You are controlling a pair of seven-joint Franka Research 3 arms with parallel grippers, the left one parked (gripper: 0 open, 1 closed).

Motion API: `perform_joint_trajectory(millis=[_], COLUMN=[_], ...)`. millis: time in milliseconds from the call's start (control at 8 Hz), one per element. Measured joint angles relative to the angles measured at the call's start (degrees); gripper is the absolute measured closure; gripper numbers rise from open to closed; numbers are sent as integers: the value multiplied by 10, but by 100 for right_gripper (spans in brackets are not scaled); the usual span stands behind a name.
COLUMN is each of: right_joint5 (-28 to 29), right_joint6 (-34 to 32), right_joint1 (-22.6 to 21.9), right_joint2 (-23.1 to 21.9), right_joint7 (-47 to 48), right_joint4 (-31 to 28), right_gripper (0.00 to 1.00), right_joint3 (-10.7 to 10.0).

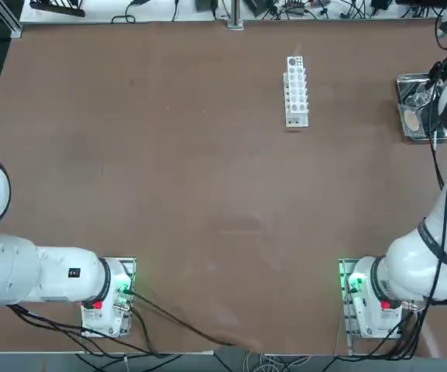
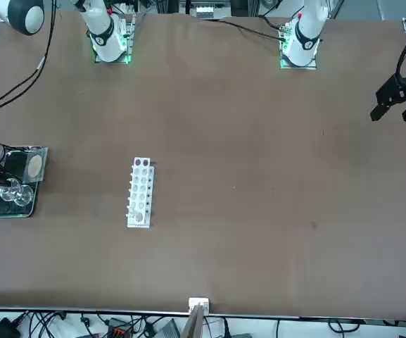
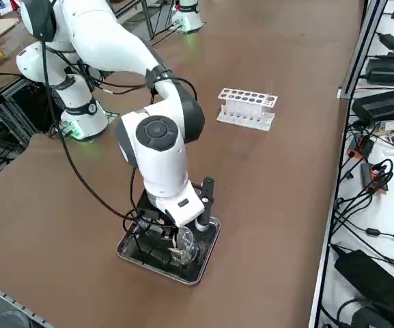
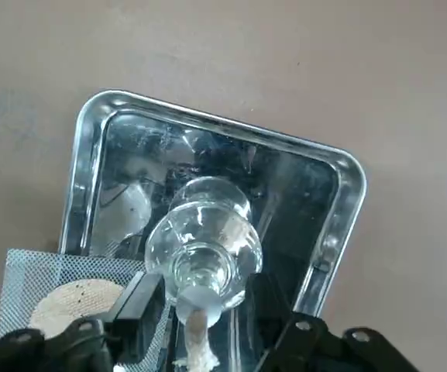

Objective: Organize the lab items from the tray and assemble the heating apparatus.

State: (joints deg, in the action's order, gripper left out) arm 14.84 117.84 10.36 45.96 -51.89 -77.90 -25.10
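Brown and mostly bare, the surface (image 1: 208, 170) carries a white tube rack (image 1: 296, 91) mid-way and the metal tray (image 4: 339, 225) at its right edge, the glass burner (image 4: 204, 244) and mesh pad (image 4: 60, 298) inside it. The right end effector (image 4: 200, 341) is down over the tray, its fingers (image 4: 134, 302) either side of the burner's neck with a gap visible, not yet pinching. This looks like a later pick; next should be a firm closure, then a straight lift clear of the rim.

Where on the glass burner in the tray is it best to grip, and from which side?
Probably at the narrow neck of the glass burner, from above: it sits in the tray beside the mesh pad. The right pincer hangs above it, fingers either side of the neck.
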Motion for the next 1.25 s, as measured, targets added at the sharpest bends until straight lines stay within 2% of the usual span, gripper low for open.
perform_joint_trajectory(millis=[625,1250], right_joint5=[0,0], right_joint6=[-2,-5], right_joint1=[0,0], right_joint2=[1,1], right_joint7=[0,0], right_joint4=[0,0], right_gripper=[42,61], right_joint3=[0,0])
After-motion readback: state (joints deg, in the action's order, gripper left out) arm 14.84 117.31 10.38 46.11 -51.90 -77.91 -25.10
